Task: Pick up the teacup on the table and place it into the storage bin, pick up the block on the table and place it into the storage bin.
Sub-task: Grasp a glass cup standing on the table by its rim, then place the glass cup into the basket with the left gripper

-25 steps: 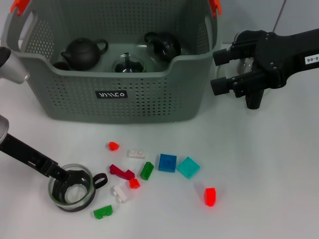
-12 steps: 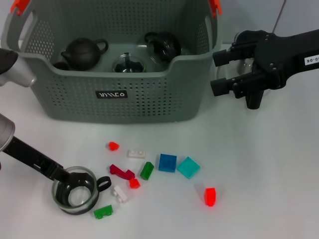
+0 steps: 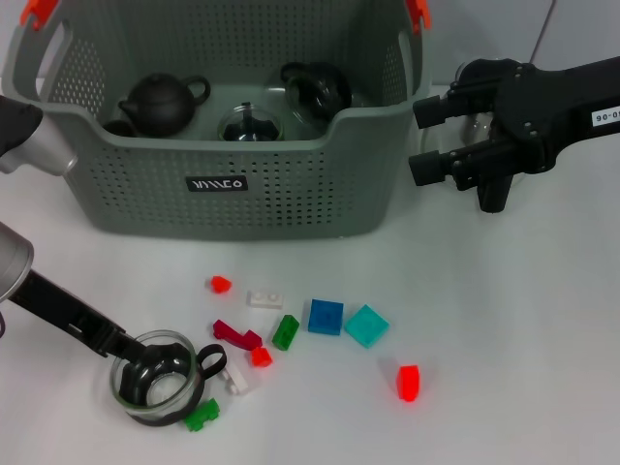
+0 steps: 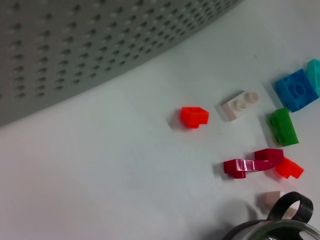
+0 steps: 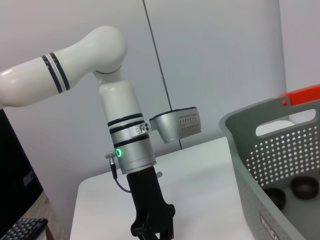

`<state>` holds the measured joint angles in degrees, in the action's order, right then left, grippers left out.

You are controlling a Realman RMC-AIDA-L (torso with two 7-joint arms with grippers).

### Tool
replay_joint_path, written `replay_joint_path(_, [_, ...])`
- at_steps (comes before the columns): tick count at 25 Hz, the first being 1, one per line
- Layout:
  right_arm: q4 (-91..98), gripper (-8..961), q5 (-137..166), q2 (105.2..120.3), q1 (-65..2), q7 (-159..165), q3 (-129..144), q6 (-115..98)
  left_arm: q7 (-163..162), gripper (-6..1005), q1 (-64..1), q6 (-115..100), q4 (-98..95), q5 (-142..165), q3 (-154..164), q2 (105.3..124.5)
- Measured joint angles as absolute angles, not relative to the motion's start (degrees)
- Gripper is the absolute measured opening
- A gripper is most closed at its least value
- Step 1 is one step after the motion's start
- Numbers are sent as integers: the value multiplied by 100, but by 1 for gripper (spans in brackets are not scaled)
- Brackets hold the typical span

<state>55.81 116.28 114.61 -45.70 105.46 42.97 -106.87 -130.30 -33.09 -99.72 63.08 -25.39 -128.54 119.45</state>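
In the lower left of the head view the left gripper [image 3: 143, 360] reaches into the glass teacup [image 3: 155, 389] from the upper left, fingers over its rim; whether they have closed on it cannot be told. The cup's black handle points right toward the scattered blocks [image 3: 325, 317] at lower centre, and the storage bin [image 3: 223, 174], its black label illegible, lies above and to the right. At the upper right, the right gripper [image 3: 426, 139] hangs open and empty beside the bin, well apart from cup and blocks; a white tag on its arm reads "90-0".
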Motion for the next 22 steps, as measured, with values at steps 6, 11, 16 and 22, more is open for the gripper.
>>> replay_joint_path(6, [5580,881,11625,11461,-4570,10544,4297,-10687,-13019,83,-3308,-9979,6325,-2521,-12857,11937])
replay_joint_path(11, [5581,882,11621,11453,-4570,10540,4297,-10687,-13015,81,-3311,-10003,6358,-2521,-12865,11922])
replay_joint_path(16, [5581,882,11618,11452,-4570,10538,4297,-10687,-13048,80,-3331,-10014,6398,-2521,-12913,11852])
replay_joint_path(22, [5581,882,11618,11452,-4570,10530,4293,-10687,-13110,72,-3342,-9954,6413,-2505,-12962,11774])
